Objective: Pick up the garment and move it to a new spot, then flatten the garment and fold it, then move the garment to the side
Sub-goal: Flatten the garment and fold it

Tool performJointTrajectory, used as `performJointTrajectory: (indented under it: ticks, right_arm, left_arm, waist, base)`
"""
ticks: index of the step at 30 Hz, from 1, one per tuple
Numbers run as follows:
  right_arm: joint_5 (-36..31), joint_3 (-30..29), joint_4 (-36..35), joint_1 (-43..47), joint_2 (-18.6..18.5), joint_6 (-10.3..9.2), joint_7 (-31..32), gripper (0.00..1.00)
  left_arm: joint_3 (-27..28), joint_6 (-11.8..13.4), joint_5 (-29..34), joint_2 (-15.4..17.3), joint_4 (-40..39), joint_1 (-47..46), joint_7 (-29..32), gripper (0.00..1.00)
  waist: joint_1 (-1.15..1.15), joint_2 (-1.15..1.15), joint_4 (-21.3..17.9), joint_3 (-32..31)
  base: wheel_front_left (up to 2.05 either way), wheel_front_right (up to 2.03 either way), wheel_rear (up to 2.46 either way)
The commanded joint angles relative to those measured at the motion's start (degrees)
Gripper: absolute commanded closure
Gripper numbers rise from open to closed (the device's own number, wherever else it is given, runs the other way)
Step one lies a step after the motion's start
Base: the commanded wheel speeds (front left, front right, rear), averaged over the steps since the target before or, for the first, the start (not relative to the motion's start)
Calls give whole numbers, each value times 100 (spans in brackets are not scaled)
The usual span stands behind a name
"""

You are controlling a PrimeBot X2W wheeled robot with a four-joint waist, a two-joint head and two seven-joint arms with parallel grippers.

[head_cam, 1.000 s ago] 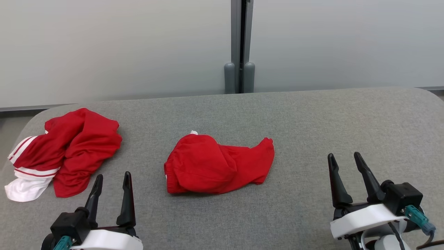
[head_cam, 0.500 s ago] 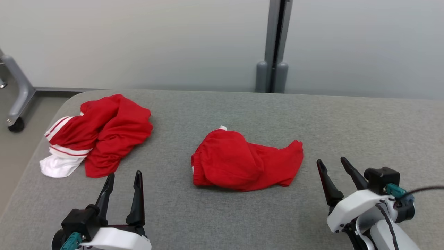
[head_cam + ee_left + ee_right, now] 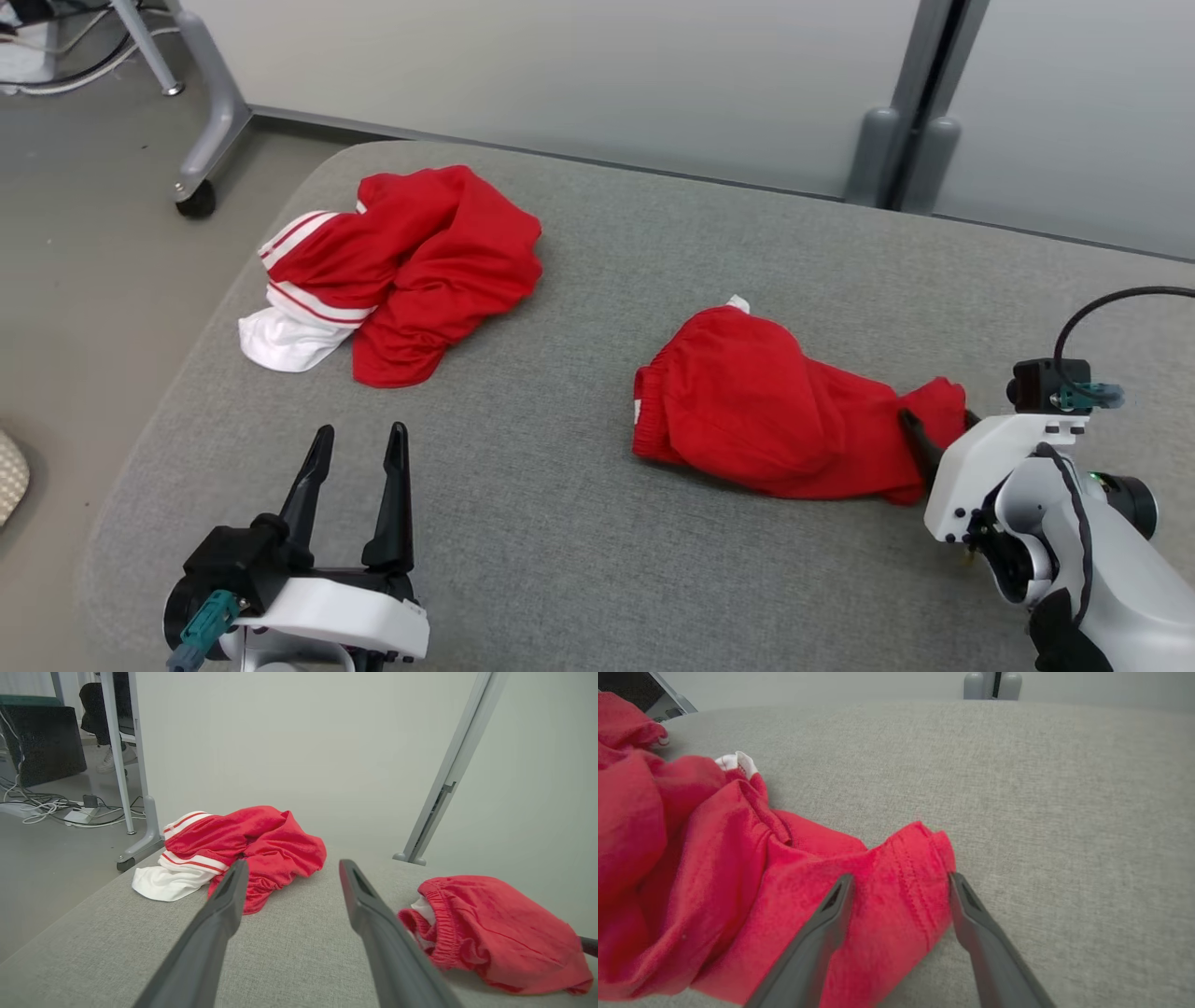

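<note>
Red cloth, the garment [image 3: 775, 411] lies crumpled right of the middle of the grey worktop [image 3: 560, 541], its elastic waistband toward my left and a stitched hem corner toward my right. My right pincer [image 3: 900, 876] is at that corner: its two fingers stand apart with the hem between them, one over the cloth and one at its outer edge, gripping nothing. My left pincer [image 3: 362, 431] hovers spread wide and empty over the near left of the worktop, well apart from the garment. Beyond it, near the far left edge, lies a red-and-white heap [image 3: 401, 271].
</note>
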Motion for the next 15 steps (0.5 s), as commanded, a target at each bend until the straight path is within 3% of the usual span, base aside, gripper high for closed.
performJointTrajectory:
  ticks: [1,5,6,7,8,15]
  right_arm:
    - [64,16,73,-61,-10,11,54,0]
    - [186,86,349,-183,-7,10,88,0]
    - [220,125,357,-192,13,10,30,55]
    - [258,180,365,-196,21,10,4,96]
    - [301,262,355,-183,34,10,-14,100]
    - [606,687,132,-79,-67,10,-236,100]
  left_arm:
    - [21,-30,17,1,22,-94,-27,0]
    - [76,-65,26,-23,95,-117,-26,0]
    - [87,-64,30,-30,109,-121,-21,0]
    - [109,-72,35,-31,121,-121,-22,0]
    - [133,-77,41,-31,129,-112,-23,0]
    - [216,-145,114,-38,165,-25,-21,0]
  waist:
    - [0,0,163,119]
    - [0,0,226,122]
    - [0,0,227,116]
    - [0,0,220,106]
    - [0,0,200,90]
    - [0,0,-103,-100]
  base:
    - [0,0,0]
    - [0,0,0]
    - [0,0,0]
    - [0,0,0]
    - [0,0,0]
    - [0,0,0]
